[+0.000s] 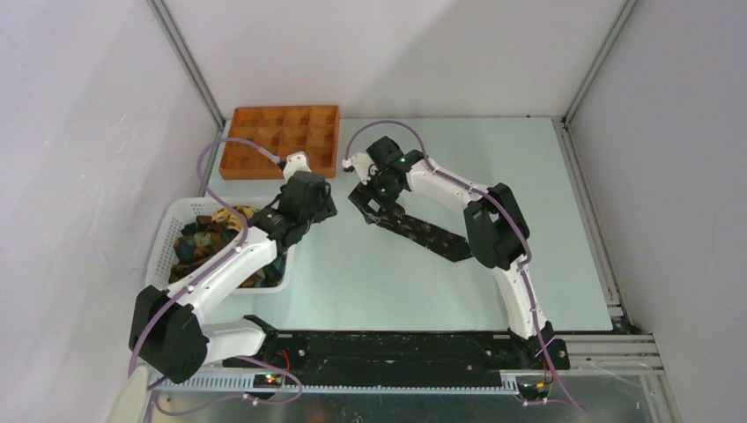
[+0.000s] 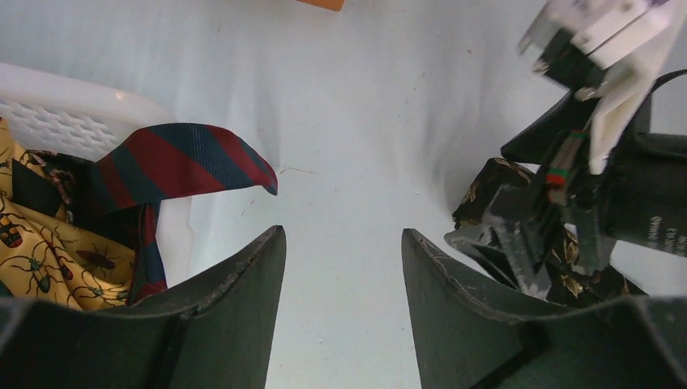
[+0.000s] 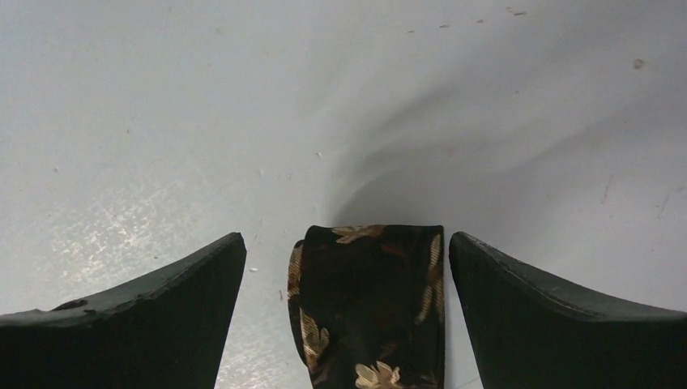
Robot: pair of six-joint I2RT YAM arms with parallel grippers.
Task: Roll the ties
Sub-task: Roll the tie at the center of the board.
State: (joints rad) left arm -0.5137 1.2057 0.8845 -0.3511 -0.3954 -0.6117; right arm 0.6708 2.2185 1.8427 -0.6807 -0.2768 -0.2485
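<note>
A pale counter (image 1: pixel 388 273) sits between white walls, with an orange compartment tray (image 1: pixel 286 110) at the far left. A dark leafy-print tie (image 1: pixel 432 236) lies across the middle, running near and rightward. The right fingers (image 3: pixel 518 308) stand wide apart, straddling its folded far end without clamping it. The left fingers (image 2: pixel 235 292) are apart with nothing between them, just right of a white mesh basket (image 1: pixel 167 238), where a red-and-navy striped tie (image 2: pixel 178 158) drapes over the rim.

Pale grey walls (image 1: pixel 379 53) enclose a light blue-green table (image 1: pixel 388 273).
</note>
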